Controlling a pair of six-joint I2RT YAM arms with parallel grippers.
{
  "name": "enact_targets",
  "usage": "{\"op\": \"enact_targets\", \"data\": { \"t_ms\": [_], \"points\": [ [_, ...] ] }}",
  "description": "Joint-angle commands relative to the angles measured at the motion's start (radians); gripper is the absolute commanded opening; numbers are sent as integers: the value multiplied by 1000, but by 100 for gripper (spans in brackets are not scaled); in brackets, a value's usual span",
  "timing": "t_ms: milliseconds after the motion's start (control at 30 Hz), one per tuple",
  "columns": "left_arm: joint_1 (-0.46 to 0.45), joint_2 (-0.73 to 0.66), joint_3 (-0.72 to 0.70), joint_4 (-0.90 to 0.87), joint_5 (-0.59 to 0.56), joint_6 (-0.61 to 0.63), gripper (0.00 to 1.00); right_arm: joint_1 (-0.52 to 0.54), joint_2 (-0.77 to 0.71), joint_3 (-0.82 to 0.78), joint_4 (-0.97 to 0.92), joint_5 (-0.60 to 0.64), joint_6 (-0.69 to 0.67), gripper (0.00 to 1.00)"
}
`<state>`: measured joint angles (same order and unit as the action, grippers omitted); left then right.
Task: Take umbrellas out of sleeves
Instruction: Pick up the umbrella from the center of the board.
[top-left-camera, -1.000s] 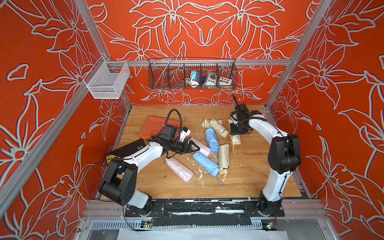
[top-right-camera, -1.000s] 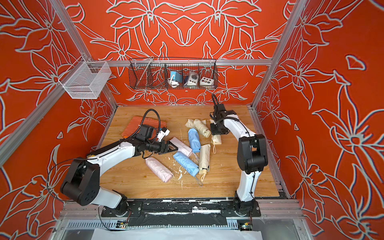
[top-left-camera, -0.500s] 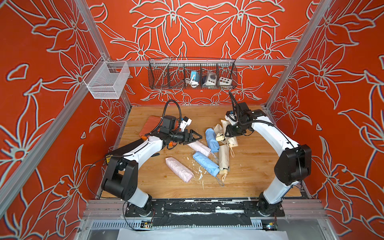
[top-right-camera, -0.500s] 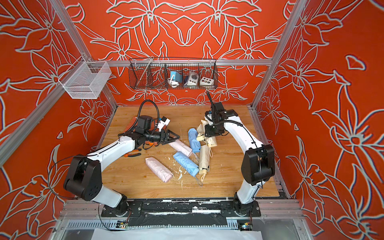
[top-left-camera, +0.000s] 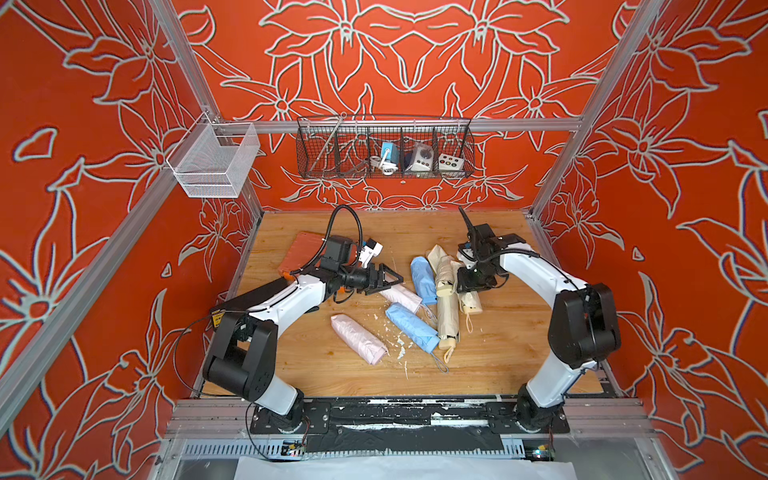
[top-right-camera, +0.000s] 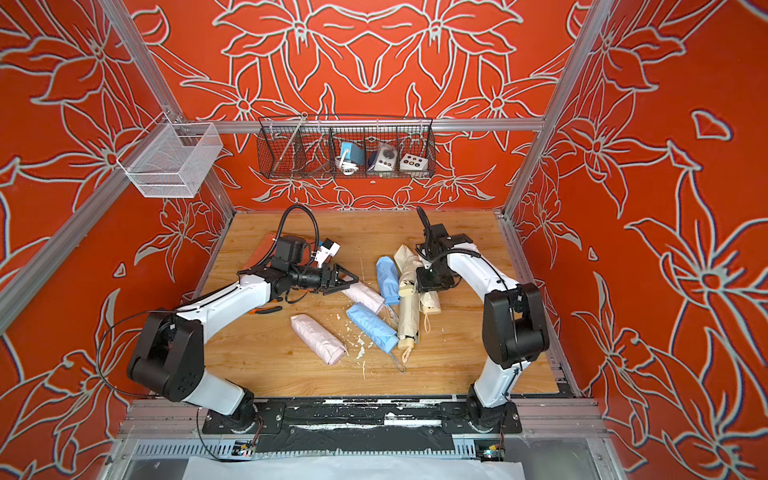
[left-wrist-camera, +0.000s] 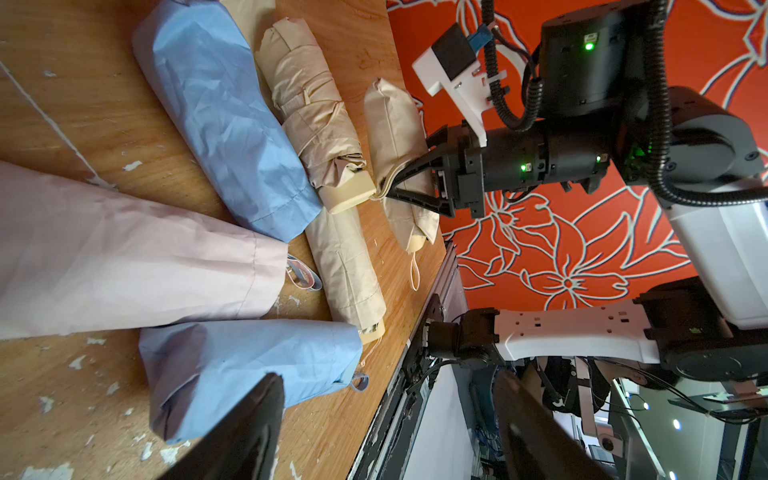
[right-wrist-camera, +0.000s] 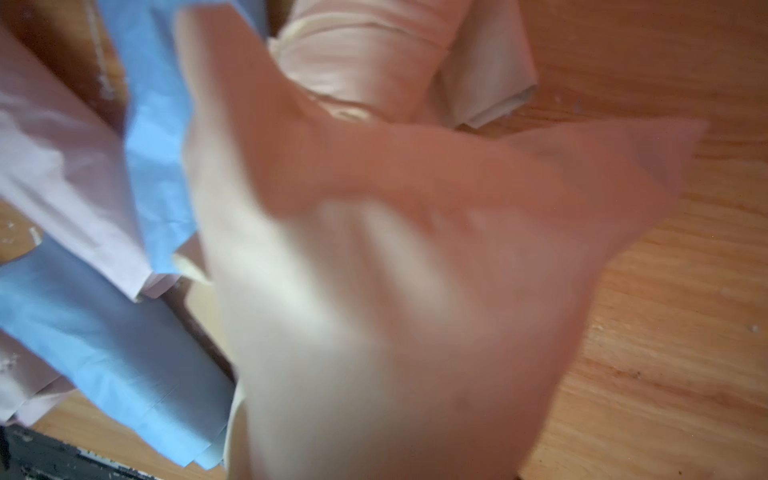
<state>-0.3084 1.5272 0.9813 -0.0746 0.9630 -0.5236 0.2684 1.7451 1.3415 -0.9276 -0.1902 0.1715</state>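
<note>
Wooden surface (top-left-camera: 519, 332) in both top views carries the umbrellas (top-left-camera: 448, 316) in a loose cluster at its middle, pink, blue and cream. The left jaws, on the left arm (top-left-camera: 291, 297), stand spread and empty just above the far end of a pink sleeve (top-left-camera: 402, 296). The right jaws, on the right arm (top-left-camera: 536, 270), sit at the cluster's right edge over a short cream umbrella (top-left-camera: 471, 302). An orange case (top-left-camera: 300, 257) lies far left.

In the left wrist view, the right jaws are part open at the hem of the cream sleeve (left-wrist-camera: 395, 133) covering that short umbrella. A bare cream umbrella (left-wrist-camera: 316, 120) lies just beside it. The left fingers (left-wrist-camera: 249, 432) are wide apart.

In the right wrist view, blurred cream fabric (right-wrist-camera: 395, 270) fills most of the frame, with a blue sleeve (right-wrist-camera: 116, 345) beside it.
</note>
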Motion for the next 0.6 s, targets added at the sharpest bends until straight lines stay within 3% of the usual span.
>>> {"op": "enact_targets", "data": {
  "t_ms": [0,267,567],
  "points": [
    [3,14,-14,-13,-9,18,78,-28,64,20,-18,114,33,43],
    [3,29,-25,-10,-9,10,78,-52,247,185,-8,180,6,43],
    [3,28,-40,-34,-20,30,78,-120,486,511,-128,205,-16,43]
  ]
}}
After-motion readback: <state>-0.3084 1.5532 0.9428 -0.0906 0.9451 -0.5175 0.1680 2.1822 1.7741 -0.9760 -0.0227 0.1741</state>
